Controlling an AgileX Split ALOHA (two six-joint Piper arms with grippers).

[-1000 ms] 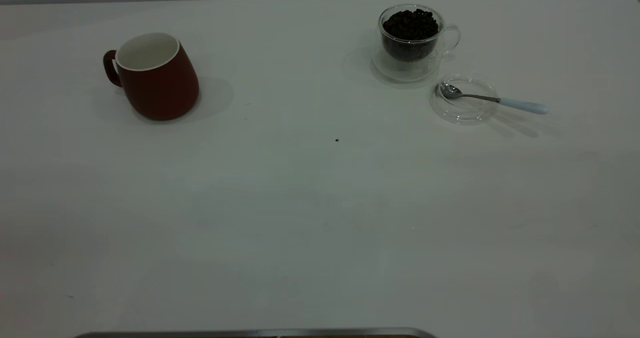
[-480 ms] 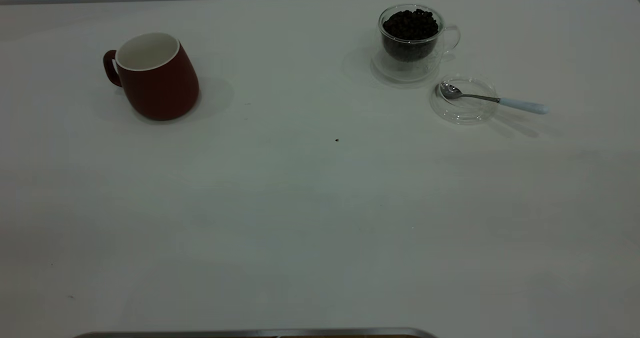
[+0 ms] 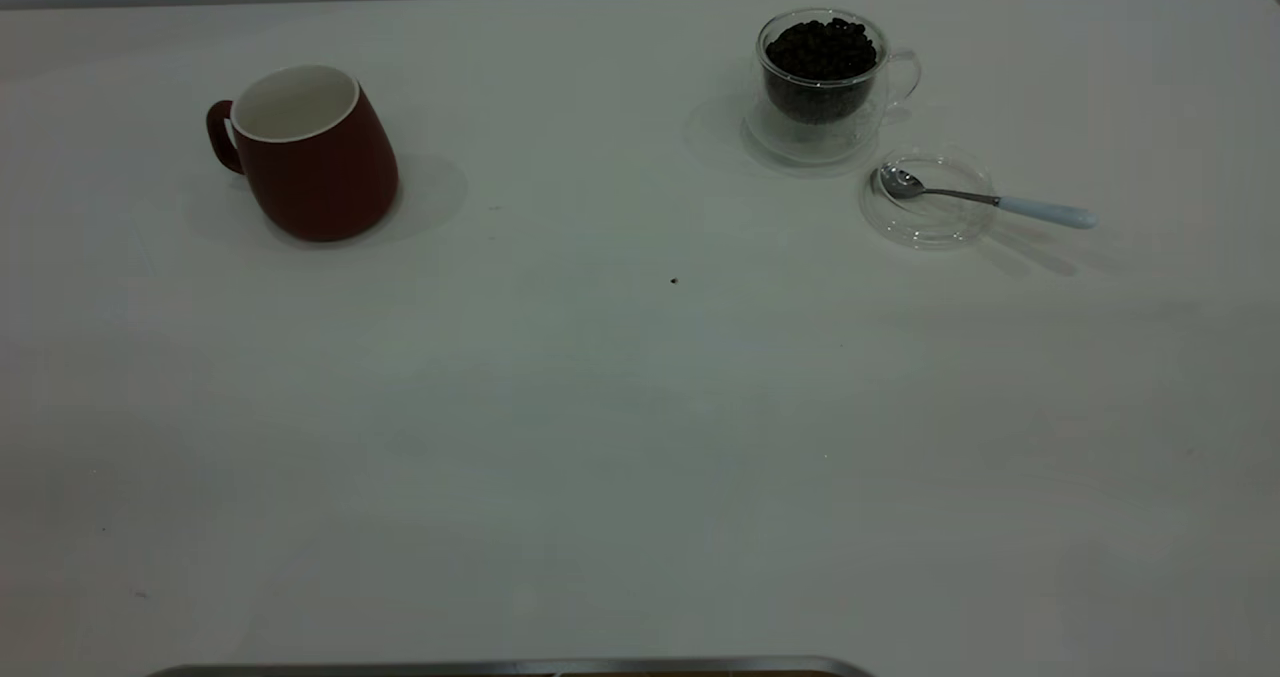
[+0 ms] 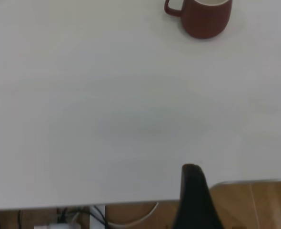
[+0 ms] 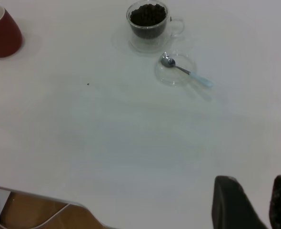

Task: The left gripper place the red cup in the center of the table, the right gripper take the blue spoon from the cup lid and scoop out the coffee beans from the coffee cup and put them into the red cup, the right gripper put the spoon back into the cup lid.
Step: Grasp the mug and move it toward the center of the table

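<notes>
1. One large plain white counter point(image 3: 620, 437) with a rounded corner carries everything; its near edge shows in both wrist views, with wooden floor below it.
2. One rounded dark-red ceramic mug, the red cup point(image 3: 312, 157), stands upright with a white inside and rim and a red loop handle. It sits far out ahead of the left claw point(image 4: 194, 191), well apart from it, on the left side of the counter and not at its middle.
3. One clear double-walled glass coffee cup point(image 3: 825, 82) with a clear handle and a wide clear base stands upright, well apart from the right claw point(image 5: 255, 202) and far ahead of it.
4. One heap of many small dark coffee beans point(image 3: 822, 49) fills that glass cup to its rim.
5. One small round clear glass cup lid point(image 3: 930, 202) lies flat just beside the coffee cup, on the side nearer the right claw.
6. One blue spoon point(image 3: 985, 199): its shiny metal bowl rests in the lid and its pale blue handle juts out past the rim.
7. One tiny dark speck point(image 3: 673, 280) lies alone near the counter's middle.
8. Two claws: the right one shows two black fingers point(image 5: 231, 202) spread apart, gripping nothing. Of the left, only one black finger shows, so I cannot tell how it is set.
</notes>
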